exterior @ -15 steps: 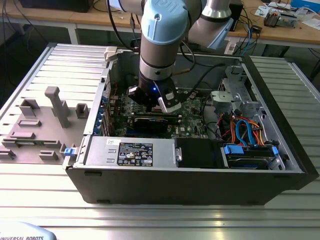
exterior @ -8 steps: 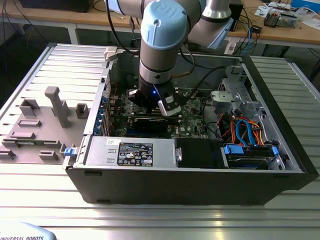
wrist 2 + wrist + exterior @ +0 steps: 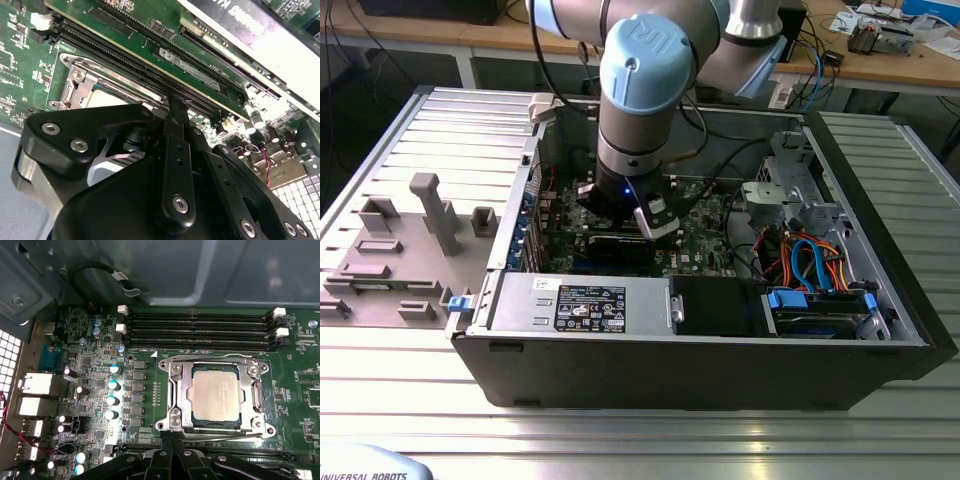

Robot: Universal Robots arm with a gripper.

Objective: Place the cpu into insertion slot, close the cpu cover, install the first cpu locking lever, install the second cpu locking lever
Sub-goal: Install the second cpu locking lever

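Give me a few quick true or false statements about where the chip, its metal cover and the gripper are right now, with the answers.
1. The cpu sits in the insertion slot. True.
2. The cpu cover stands upright, clear of the chip. False: it lies flat, framing the chip.
3. The gripper is at the socket's edge in the first wrist view. True.
4. The gripper carries the chip. False: the chip lies in the socket, apart from the fingers.
5. The computer case lies open on its side. True.
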